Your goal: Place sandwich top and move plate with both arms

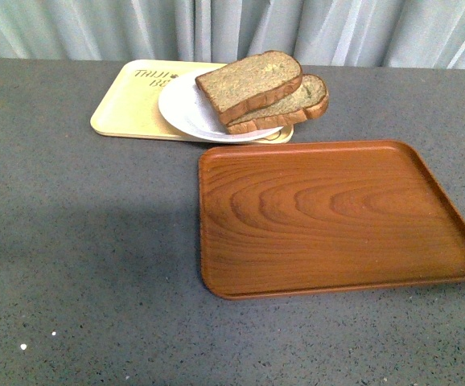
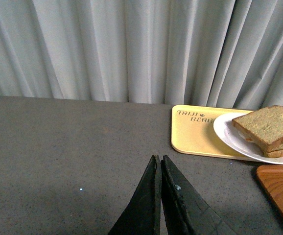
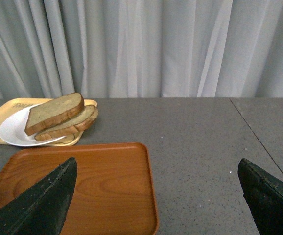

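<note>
The sandwich top (image 1: 247, 83), a thick brown wholemeal slice with a darker crust, lies on a paler slice (image 1: 297, 106) on the white plate (image 1: 186, 110). The plate rests on the beige tray (image 1: 132, 104) at the back. The stack also shows in the left wrist view (image 2: 266, 126) and the right wrist view (image 3: 53, 111). My left gripper (image 2: 159, 159) is shut and empty, low over the grey table, well short of the beige tray. My right gripper (image 3: 157, 169) is wide open and empty, over the table beside the wooden tray's corner. Neither arm shows in the front view.
A brown wood-grain tray (image 1: 329, 215) lies empty in front of the plate, at centre right. The grey table (image 1: 80, 257) stretches to the left and front. A pale curtain (image 1: 232, 28) hangs behind the table's back edge.
</note>
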You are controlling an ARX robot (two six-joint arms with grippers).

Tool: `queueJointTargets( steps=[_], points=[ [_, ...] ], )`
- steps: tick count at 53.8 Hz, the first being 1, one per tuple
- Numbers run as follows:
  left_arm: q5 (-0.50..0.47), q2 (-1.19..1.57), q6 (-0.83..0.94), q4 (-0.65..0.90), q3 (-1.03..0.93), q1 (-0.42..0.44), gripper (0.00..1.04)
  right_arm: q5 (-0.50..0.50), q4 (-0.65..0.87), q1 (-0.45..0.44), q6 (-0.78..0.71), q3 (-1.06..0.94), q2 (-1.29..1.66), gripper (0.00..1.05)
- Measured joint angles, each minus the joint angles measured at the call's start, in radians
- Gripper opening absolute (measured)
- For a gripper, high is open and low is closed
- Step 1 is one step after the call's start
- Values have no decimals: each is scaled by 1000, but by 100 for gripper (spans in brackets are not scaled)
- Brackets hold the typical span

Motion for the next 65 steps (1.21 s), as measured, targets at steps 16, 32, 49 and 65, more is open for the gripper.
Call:
queueJointTargets(
  steps=[16,32,49,65],
  points=[
    [0,-106,0,-105,0,0,2,0,0,0,0,0,0,96],
    [0,-241,1,-258,0,0,2,0,0,0,0,0,0,96],
    [0,-355,0,-371,0,1,2,0,0,0,0,0,0,96],
    [0,-356,0,-371,0,1,22,0,0,0,0,0,0,96]
  ],
)
